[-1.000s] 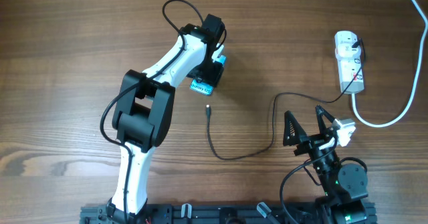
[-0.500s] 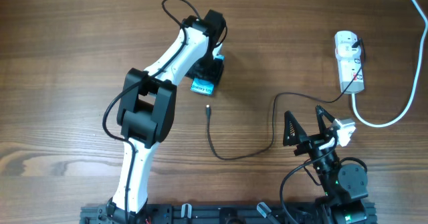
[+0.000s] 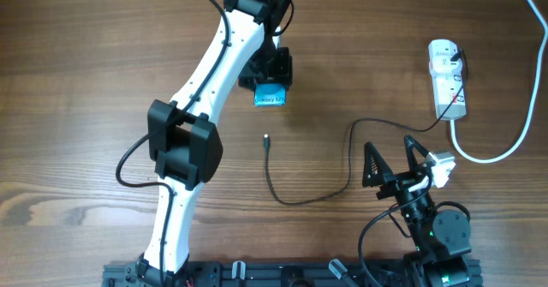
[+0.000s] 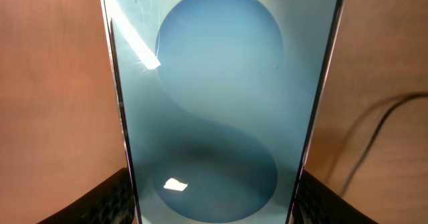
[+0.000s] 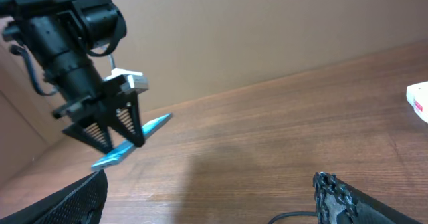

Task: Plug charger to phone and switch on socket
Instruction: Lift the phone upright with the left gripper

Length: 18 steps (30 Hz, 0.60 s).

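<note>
Overhead, left gripper [image 3: 272,81] clamped on the phone [image 3: 271,98], right gripper [image 3: 390,150] spread wide, empty.

Phone lifted; charger and socket flat on the table.
The turquoise-screened phone [image 5: 157,125] hangs tilted above the wood, clamped in the left gripper [image 5: 119,138]. The thin black charger [image 3: 295,201] lies looped with its connector end free, and runs to the white socket [image 3: 447,77].

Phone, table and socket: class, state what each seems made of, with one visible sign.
Phone: likely glass, glossy; sharp light reflections. Table: wood or wood-look laminate, matt; grain lines. Socket: probably white plastic; smooth moulded body.
</note>
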Each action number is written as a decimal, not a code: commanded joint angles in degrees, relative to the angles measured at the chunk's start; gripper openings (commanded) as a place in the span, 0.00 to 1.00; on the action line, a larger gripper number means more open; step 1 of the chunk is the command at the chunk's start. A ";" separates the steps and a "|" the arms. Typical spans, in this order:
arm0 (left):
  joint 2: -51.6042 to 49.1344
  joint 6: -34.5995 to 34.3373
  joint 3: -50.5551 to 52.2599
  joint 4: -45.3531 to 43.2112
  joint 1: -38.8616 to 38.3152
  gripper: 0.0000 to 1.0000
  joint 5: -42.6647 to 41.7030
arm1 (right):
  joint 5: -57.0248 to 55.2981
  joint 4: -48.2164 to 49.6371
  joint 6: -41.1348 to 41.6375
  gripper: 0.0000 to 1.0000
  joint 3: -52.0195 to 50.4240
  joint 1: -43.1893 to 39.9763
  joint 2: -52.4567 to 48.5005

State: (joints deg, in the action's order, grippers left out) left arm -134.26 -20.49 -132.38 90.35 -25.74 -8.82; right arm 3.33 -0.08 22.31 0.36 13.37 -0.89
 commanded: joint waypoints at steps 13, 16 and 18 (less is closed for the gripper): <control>1.55 -6.97 -1.88 6.19 -3.45 0.04 -13.27 | -0.59 0.11 0.37 1.00 -0.07 0.24 0.68; 1.55 -6.99 -1.88 6.21 -3.45 0.04 -14.80 | -0.59 0.11 0.35 1.00 -0.07 0.24 0.68; 1.55 -7.02 -1.88 6.21 -3.45 0.04 -15.47 | -0.59 0.11 0.35 1.00 -0.07 0.24 0.68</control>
State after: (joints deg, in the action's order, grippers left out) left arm -134.26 -26.55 -132.99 96.29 -29.52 -20.32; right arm 3.33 -0.08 22.28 0.36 13.37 -0.89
